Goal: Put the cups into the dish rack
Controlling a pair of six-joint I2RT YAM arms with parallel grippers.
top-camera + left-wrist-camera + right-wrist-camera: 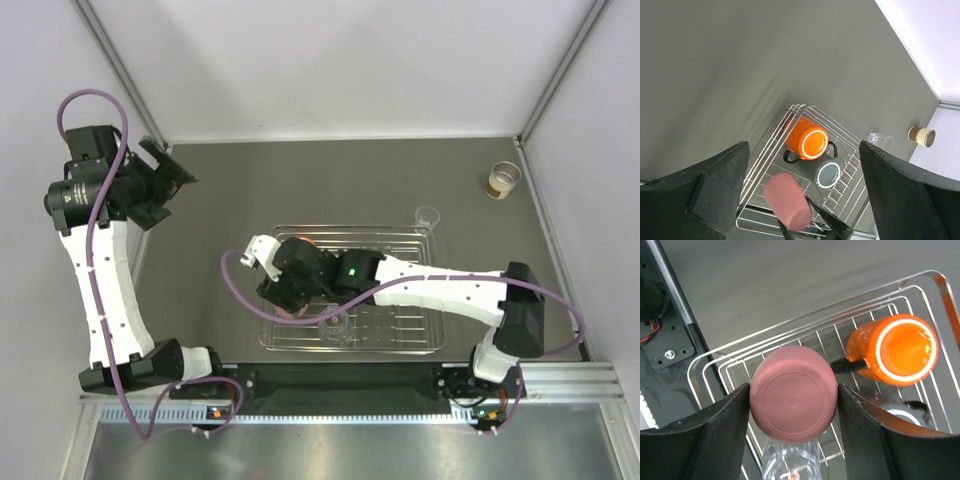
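Pink plastic is the story here, but start at the far left. The left gripper (170, 168) hangs high off the table with its fingers wide apart, holding nothing, well away from everything.

Moving right to the dish rack (390, 229), the right gripper (792, 400) is over its near-left part, clamped on the pink cup (792, 392) with one pad on each flank. The cup's flat base faces the wrist, so its long axis runs straight out along the fingers and the mouth points away, down toward the bars.

That's the relation that counts. The cup is already over the rack, and I'd say what's left is to lower it and let go. The right arm is clearly the one for the job.

Watch the clear cup (790, 462) right under the pink one, though. It looks like the obstacle, and I can't tell whether the two touch.

Further back inside the rack sits the orange cup (895, 350), with the grey cup (828, 175) just beside it. Outside, just beyond the rack's far-right corner, stands another clear tumbler (428, 214). Far right near the wall, a cream cup (504, 180) waits.
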